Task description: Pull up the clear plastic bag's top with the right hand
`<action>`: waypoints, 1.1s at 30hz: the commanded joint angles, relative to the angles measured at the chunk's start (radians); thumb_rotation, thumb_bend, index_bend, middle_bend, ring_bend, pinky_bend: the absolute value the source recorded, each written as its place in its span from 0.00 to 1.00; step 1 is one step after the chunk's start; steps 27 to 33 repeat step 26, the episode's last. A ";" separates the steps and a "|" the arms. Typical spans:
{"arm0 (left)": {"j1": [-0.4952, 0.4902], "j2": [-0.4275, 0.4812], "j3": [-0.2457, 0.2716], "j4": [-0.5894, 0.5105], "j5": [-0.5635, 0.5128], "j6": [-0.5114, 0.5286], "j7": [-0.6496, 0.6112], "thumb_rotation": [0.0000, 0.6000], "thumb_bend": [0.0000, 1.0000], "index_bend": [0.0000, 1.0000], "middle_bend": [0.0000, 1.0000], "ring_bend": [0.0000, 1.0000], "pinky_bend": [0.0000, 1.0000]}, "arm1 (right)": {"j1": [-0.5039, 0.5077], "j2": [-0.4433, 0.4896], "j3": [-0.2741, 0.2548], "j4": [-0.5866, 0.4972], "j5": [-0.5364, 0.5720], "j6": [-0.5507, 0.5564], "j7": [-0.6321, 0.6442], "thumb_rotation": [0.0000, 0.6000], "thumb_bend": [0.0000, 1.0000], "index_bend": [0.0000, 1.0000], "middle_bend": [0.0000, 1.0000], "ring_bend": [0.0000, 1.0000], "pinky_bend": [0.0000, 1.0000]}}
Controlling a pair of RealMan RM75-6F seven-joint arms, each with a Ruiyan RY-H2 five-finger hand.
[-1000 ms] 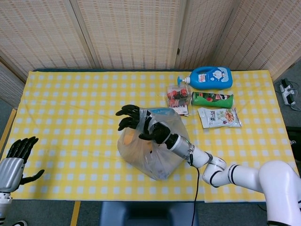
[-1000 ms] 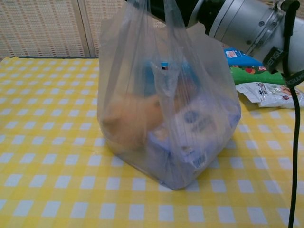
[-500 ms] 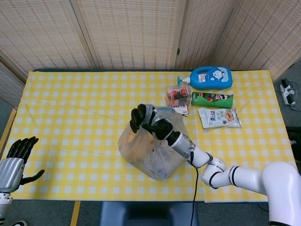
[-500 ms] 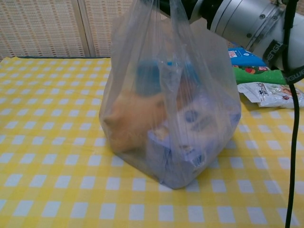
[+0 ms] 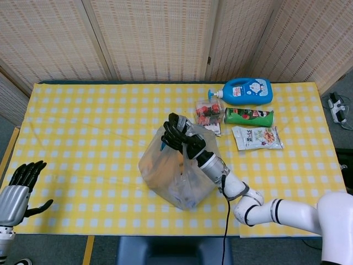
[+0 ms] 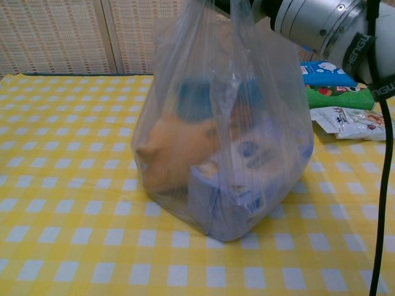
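A clear plastic bag (image 5: pixel 168 176) (image 6: pixel 225 154) stands on the yellow checked table, holding an orange item, a blue-capped item and a pale blue packet. My right hand (image 5: pixel 181 138) grips the gathered top of the bag from above, its black fingers curled around the plastic. In the chest view the bag's top stretches up out of frame beside my right forearm (image 6: pixel 321 28); the hand itself is cut off there. My left hand (image 5: pixel 19 185) hangs open off the table's near left corner, holding nothing.
Behind the bag lie a blue detergent bottle (image 5: pixel 245 91), a green can on its side (image 5: pixel 249 116), a snack packet (image 5: pixel 256 137) and a small pack of red fruit (image 5: pixel 207 113). A black cable (image 6: pixel 384 185) runs down from my right arm.
My right hand closed its spread fingers on the bag's top and moved right. The bag is drawn taller and its top has shifted right.
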 commanded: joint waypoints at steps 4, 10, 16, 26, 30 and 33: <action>0.002 0.000 0.002 -0.002 0.003 0.004 0.002 1.00 0.22 0.05 0.11 0.08 0.00 | -0.008 0.036 0.049 -0.080 0.016 -0.047 -0.050 1.00 1.00 0.82 0.80 0.98 0.96; -0.001 -0.002 0.004 -0.004 0.008 -0.002 0.008 1.00 0.22 0.05 0.11 0.08 0.00 | 0.008 0.109 0.152 -0.206 0.046 -0.074 -0.157 1.00 1.00 0.83 0.80 0.98 0.96; -0.002 -0.006 0.002 -0.002 0.003 -0.003 0.012 1.00 0.22 0.05 0.11 0.08 0.00 | 0.036 0.202 0.286 -0.363 0.083 -0.093 -0.288 1.00 1.00 0.84 0.80 0.98 0.96; -0.012 -0.011 0.003 0.003 -0.010 -0.031 0.009 1.00 0.22 0.05 0.11 0.08 0.00 | 0.062 0.310 0.433 -0.532 0.224 -0.141 -0.495 1.00 1.00 0.84 0.80 0.98 0.96; -0.012 -0.011 0.003 0.003 -0.010 -0.031 0.009 1.00 0.22 0.05 0.11 0.08 0.00 | 0.062 0.310 0.433 -0.532 0.224 -0.141 -0.495 1.00 1.00 0.84 0.80 0.98 0.96; -0.012 -0.011 0.003 0.003 -0.010 -0.031 0.009 1.00 0.22 0.05 0.11 0.08 0.00 | 0.062 0.310 0.433 -0.532 0.224 -0.141 -0.495 1.00 1.00 0.84 0.80 0.98 0.96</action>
